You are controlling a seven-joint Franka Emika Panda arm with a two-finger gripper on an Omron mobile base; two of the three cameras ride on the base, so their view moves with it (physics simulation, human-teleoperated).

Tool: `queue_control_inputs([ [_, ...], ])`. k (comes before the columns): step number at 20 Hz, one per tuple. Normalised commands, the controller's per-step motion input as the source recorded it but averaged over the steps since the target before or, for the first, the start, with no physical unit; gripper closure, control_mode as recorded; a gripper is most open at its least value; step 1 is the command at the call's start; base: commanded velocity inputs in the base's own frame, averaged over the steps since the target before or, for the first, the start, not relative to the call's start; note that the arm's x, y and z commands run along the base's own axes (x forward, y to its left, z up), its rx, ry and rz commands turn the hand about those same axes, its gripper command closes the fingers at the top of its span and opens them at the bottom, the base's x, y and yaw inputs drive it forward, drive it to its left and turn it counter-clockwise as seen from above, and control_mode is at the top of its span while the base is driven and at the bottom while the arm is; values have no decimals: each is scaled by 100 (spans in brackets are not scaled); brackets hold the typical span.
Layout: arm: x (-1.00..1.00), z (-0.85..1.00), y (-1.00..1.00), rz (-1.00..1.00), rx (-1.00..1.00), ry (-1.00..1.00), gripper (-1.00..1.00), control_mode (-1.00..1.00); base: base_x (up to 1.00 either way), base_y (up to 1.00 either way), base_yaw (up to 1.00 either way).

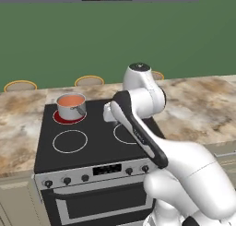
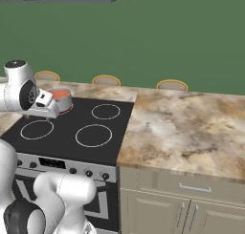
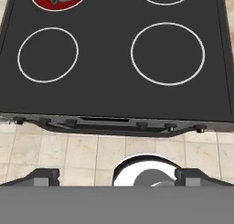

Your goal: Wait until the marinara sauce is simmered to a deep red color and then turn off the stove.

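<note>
1. You have the stove (image 1: 92,142) in front of you: a black glass cooktop with white-ringed burners, a silver front panel with small black knobs (image 1: 67,180) and a dark display (image 1: 107,169).
2. Look to about 11 o'clock on the cooktop in the left base view: the steel saucepan (image 1: 71,106) sits on the far-left burner (image 1: 69,116), which glows red around its base.
3. Inside the pan you see the marinara sauce (image 1: 70,100), a smooth orange-red disc; its short handle points toward the stove front.
4. In the right base view the saucepan (image 2: 61,99) is partly hidden behind the arm's wrist, at about 10 o'clock.
5. In the hand view your gripper (image 3: 117,178) looks down over the stove front, its two dark finger tips (image 3: 45,176) standing wide apart with nothing between them; the glowing burner is at 11 o'clock, the knob row across the middle.
6. Marbled countertop (image 2: 182,128) runs to the stove's right.
</note>
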Motion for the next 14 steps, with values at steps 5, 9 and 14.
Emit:
queue_control_inputs([
  [5,-16,-15,13,0,0,-12,-100,-100,0,0,0],
  [9,-10,-11,8,0,0,-16,-100,-100,0,0,0],
  [14,-9,0,23,0,0,-13,-100,-100,0,0,0],
])
